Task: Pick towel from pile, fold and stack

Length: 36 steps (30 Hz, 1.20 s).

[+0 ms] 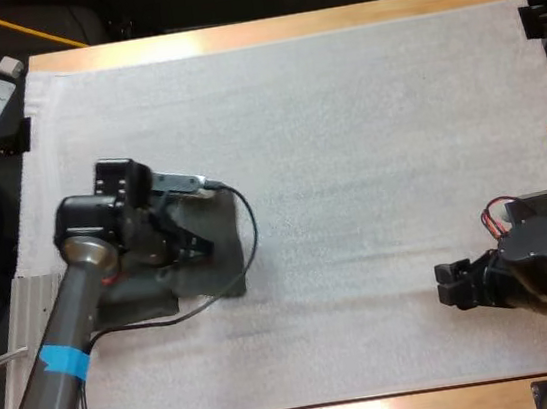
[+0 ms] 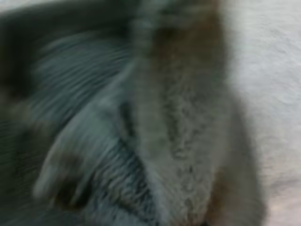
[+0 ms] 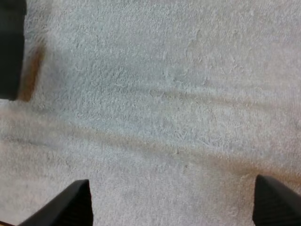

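Item 1, high view: left gripper [image 1: 186, 242] low over the dark grey-green towel [image 1: 142, 296] at the left part of the white mat [image 1: 345, 135]; whether it grips cannot be told. Right gripper [image 1: 455, 283] well apart, over bare mat.

Item 2, left wrist view: towel [image 2: 178, 141] close and blurred, mat beside it.

Item 3, right wrist view: right gripper [image 3: 174, 202] spread, clear of anything.

Handling, as judged: take 1 edge layer only and lift slowly.

Light fell bright and even from overhead across the white mat [image 1: 345, 135]. Glare washed out the counter [image 1: 231, 37] along its far edge and again along its near edge. Shadows on the mat were soft and short. In the left wrist view the towel [image 2: 141, 122] was smeared, dim and brownish in tint. In the right wrist view the mat showed shallow shaded creases.
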### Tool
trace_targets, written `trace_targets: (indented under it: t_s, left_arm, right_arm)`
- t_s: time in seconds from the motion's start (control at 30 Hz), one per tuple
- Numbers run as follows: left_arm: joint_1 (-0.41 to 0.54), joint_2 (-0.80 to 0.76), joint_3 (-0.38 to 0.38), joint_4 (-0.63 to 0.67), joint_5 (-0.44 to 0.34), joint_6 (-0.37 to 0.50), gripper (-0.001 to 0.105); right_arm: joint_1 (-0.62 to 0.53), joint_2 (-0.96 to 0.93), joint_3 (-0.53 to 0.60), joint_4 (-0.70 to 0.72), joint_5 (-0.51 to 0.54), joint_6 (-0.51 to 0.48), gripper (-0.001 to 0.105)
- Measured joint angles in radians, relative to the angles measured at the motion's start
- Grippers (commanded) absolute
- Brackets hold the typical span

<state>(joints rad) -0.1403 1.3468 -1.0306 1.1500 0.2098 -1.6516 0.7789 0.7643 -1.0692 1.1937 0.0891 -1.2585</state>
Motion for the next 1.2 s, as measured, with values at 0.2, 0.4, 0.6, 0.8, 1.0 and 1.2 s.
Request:
trace_targets:
  t_s: [0.2,0.4,0.6,0.8,1.0,1.2]
  left_arm:
    - [0.091,0.000,0.000,0.020,-0.089,0.052,0.000]
    - [0.140,0.009,-0.002,0.025,-0.145,0.065,0.000]
    - [0.166,0.041,-0.004,0.024,-0.166,0.067,0.000]
    - [0.179,0.055,-0.004,0.026,-0.221,0.079,0.000]
    - [0.196,0.068,-0.004,0.027,-0.281,0.080,0.000]
    - [0.210,0.068,-0.004,0.027,-0.336,0.080,0.007]
  right_arm:
    - [0.000,0.000,0.000,0.000,-0.002,0.000,0.068]
    - [0.000,0.000,0.000,0.003,-0.001,0.000,0.068]
    - [0.000,0.000,0.000,0.007,-0.001,0.000,0.068]
    - [0.002,0.000,0.000,0.007,-0.001,0.000,0.068]
    - [0.002,0.000,0.000,0.007,-0.001,0.000,0.068]
    - [0.002,0.000,0.000,0.007,-0.004,0.000,0.068]
